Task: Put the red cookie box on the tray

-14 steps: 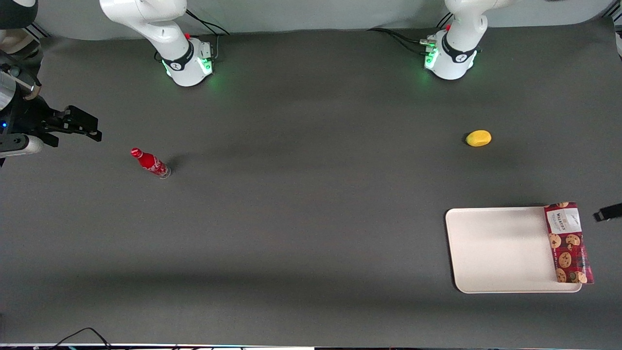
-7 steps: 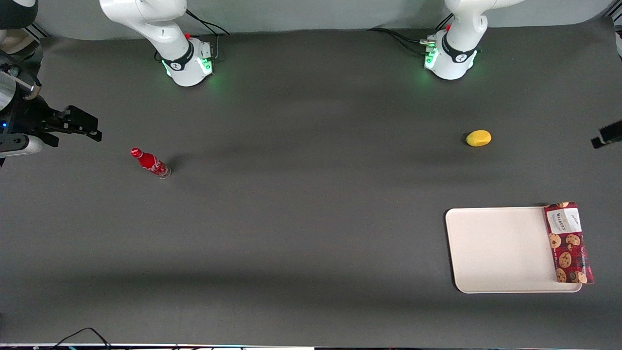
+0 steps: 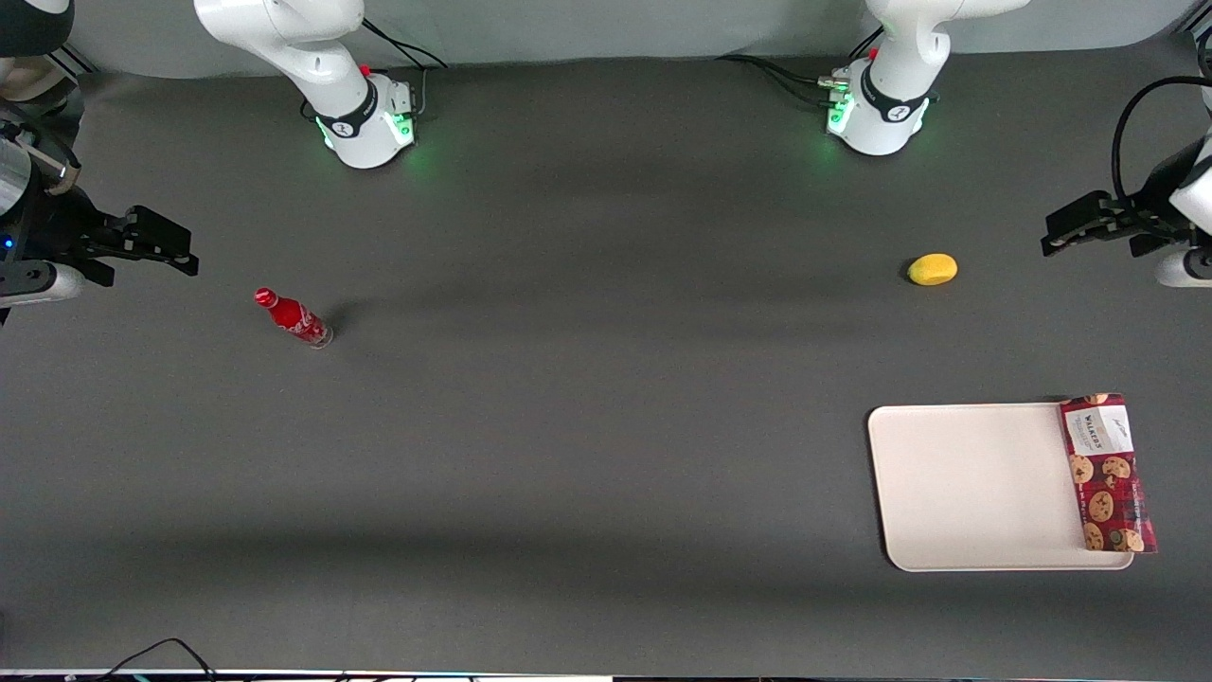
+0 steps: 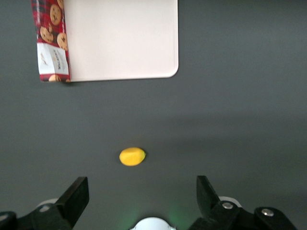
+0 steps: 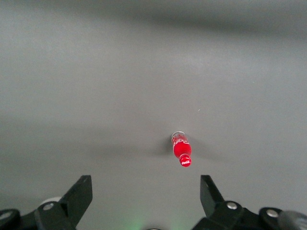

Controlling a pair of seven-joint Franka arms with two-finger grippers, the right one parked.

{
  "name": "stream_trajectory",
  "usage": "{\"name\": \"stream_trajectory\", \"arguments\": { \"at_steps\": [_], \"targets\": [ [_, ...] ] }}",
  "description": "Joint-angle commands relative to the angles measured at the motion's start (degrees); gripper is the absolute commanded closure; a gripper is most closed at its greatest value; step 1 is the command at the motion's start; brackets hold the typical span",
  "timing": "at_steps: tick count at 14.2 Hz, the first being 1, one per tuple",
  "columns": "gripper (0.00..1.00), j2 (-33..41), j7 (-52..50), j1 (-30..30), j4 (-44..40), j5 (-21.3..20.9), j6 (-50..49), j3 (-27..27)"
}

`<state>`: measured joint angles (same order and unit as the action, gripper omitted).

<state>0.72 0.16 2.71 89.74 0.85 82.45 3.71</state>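
Withdrawn gripper [image 3: 1053, 239], jaws apart; red cookie box [image 3: 1106, 474] overhangs tray [image 3: 975, 488].

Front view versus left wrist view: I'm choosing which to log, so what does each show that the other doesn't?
Of the two, only the front view shows the red bottle toward the parked arm's end and both arm bases. Of the two, only the left wrist view looks down between the gripper's fingers, spread wide, empty. Both show the red cookie box lying along the tray edge, overhanging its rim, plus the lemon farther from the front camera.
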Motion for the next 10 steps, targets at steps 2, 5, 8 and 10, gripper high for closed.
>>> {"name": "stream_trajectory", "arguments": {
  "at_steps": [2, 5, 8, 10],
  "targets": [
    [0.0, 2.98, -0.96, -0.51, 0.09, -0.76, -0.72, 1.12],
    [0.0, 1.4, -1.04, -0.51, -2.81, -0.77, 0.61, 3.05],
    [0.0, 1.31, 0.1, -0.51, -2.99, -0.76, 0.78, 3.06],
    [0.0, 1.31, 0.27, -0.42, -3.08, -0.33, 0.78, 3.06]
  ]
}}
